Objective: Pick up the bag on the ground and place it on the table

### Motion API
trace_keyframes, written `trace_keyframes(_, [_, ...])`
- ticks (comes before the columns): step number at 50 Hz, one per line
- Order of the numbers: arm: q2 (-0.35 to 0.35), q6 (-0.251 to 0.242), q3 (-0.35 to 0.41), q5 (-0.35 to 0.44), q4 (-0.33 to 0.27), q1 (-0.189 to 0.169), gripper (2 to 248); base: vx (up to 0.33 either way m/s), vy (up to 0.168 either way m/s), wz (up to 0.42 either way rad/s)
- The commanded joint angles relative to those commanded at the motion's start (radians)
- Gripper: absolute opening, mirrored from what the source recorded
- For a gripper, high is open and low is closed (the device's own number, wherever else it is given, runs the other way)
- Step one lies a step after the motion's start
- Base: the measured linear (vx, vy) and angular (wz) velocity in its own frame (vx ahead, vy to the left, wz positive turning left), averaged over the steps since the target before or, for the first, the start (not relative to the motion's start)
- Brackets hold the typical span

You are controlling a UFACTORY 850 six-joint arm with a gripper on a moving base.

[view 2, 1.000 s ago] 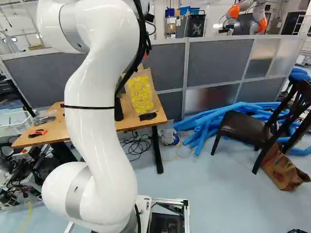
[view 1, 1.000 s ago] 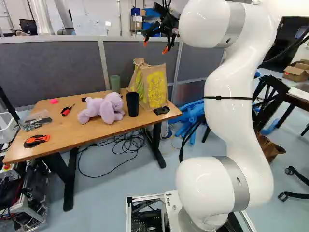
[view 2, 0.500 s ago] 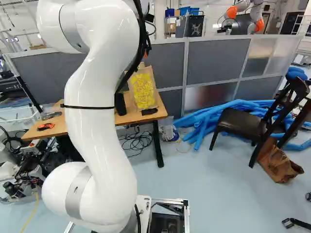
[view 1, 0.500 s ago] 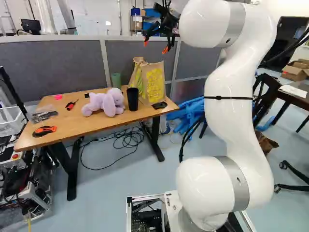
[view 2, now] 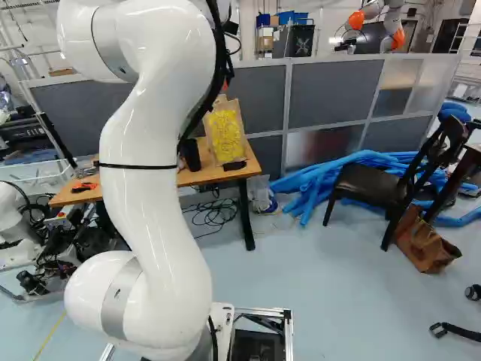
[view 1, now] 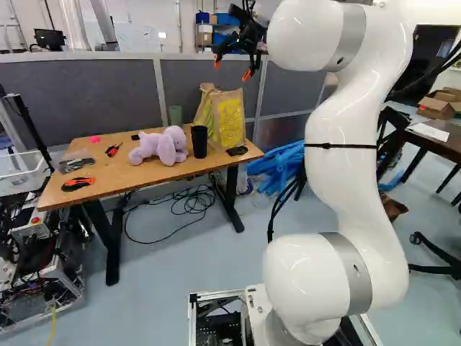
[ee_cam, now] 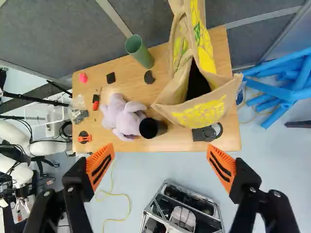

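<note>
The brown bag [view 2: 427, 244] is on the floor [view 2: 301, 293], well to the right of the desk [view 1: 122, 180]. It is close to the dark chair [view 2: 372, 188], by its legs. In the left base view, the big white arm [view 1: 346, 144] hides part of the bag.

The claw [view 1: 233, 70] is up high and wide open. In the wrist view, the claw [ee_cam: 161, 165] has its two orange pads [ee_cam: 100, 166] far apart, with the desk ahead of them.

A tall paper bag [ee_cam: 204, 109] with yellow print stands on the desk, near the right edge, with its top open. A black flat thing [ee_cam: 203, 134] lies by the near right corner. A black cup [ee_cam: 150, 128] stands near the near edge, between the paper bag and a fluffy purple toy [ee_cam: 119, 116]. The toy is just beside the cup. A green cup [ee_cam: 140, 51] stands by the far edge.

A red and black tool [ee_cam: 84, 137] lies by the near left corner. A clear bag of little bits [ee_cam: 78, 115] lies by the left edge. A red screwdriver [ee_cam: 95, 100] lies between those bits and the toy. A pink thing [ee_cam: 83, 77] sits by the far left corner.

Lots of blue tubes [view 2: 319, 184] lie on the floor between the desk and the chair. Black wires [view 1: 193, 202] are in a messy heap under the desk.
</note>
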Motion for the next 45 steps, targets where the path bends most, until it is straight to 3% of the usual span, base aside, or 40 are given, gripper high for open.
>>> trace_keyframes(45, [0.0, 0.0, 0.0, 0.0, 0.0, 0.0, 247, -0.144, 0.034, -0.003])
